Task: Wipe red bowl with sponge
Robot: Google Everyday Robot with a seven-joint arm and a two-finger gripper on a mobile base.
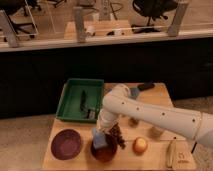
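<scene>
The red bowl (105,151) is sitting at the front edge of the wooden table (82,161), flanked by the purple dish (66,144) and 1 round orange fruit (140,145). The sponge (99,139) is being lowered into it, apparently pinched by the gripper (101,134), which is hanging just above the bowl's rim. For a clean wipe, light downward pressure is being called for, with circles being swept around the inner wall and the bowl being kept from sliding toward the green tray (80,100)
</scene>
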